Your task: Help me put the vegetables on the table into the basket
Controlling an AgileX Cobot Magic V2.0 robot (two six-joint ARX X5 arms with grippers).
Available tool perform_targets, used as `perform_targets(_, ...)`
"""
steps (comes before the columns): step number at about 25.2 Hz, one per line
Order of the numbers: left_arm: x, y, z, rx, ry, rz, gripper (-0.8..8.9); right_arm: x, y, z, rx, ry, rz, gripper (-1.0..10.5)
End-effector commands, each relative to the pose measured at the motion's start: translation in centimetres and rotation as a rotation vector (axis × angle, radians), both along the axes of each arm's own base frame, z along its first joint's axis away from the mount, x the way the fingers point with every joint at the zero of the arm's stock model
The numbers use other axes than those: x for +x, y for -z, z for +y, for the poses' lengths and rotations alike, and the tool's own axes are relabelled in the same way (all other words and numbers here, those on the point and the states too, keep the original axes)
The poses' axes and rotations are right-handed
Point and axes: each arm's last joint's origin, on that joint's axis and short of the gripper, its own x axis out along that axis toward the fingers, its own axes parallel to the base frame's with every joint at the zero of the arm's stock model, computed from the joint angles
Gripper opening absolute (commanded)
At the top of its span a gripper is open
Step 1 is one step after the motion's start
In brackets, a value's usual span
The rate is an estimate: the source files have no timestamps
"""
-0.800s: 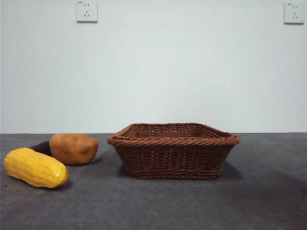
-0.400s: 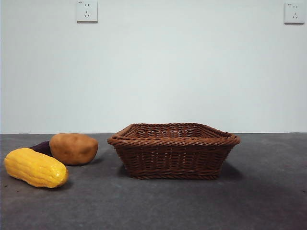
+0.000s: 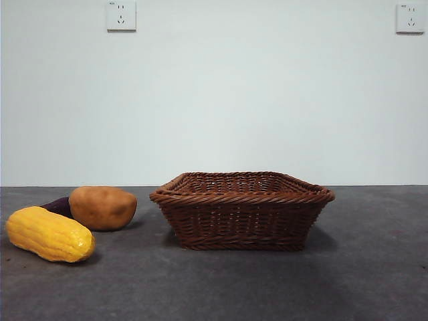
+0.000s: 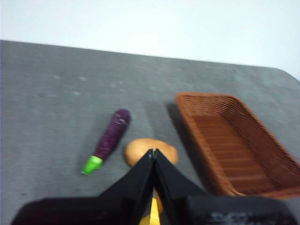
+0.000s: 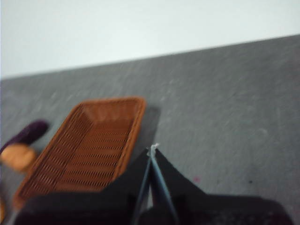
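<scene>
A yellow corn cob (image 3: 49, 234) lies at the front left of the table (image 3: 221, 287). A brown potato (image 3: 102, 207) sits behind it, and a dark purple eggplant (image 3: 59, 206) peeks out behind the potato. The brown wicker basket (image 3: 242, 209) stands in the middle and holds nothing. In the left wrist view my left gripper (image 4: 153, 152) is shut and held above the potato (image 4: 151, 152), with the eggplant (image 4: 108, 139) and basket (image 4: 236, 143) to either side. My right gripper (image 5: 152, 150) is shut and held above the table beside the basket (image 5: 89, 147). Neither gripper shows in the front view.
A white wall with two sockets (image 3: 121, 15) stands behind the table. Bare grey table lies to the right of the basket (image 3: 374, 234) and in front of it.
</scene>
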Motion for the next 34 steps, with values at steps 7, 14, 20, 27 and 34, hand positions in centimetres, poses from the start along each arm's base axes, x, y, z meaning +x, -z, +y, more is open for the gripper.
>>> perform_targets(7, 0.0, -4.4, -0.3, 0.050, 0.121, 0.082, -0.06, -0.1, -4.5, 0.1, -0.155, -0.121, 0.148, -0.1)
perform_targets(14, -0.7, -6.1, -0.4, 0.105, 0.177, 0.142, -0.06, 0.5, -4.5, 0.3, -0.160, -0.197, 0.247, -0.1)
perform_targets(20, -0.7, -6.0, -0.6, 0.105, 0.198, 0.150, 0.08, 0.6, -4.3, 0.4, -0.159, -0.201, 0.274, 0.0)
perform_targets(27, -0.6, -6.0, -0.6, 0.095, 0.194, 0.153, 6.03, 0.6, -4.3, 0.4, -0.153, -0.198, 0.276, 5.8)
perform_targets(34, 0.4, -5.8, -0.6, 0.078, 0.190, 0.201, 6.02, 1.4, -4.3, 0.4, -0.138, -0.193, 0.276, 5.8)
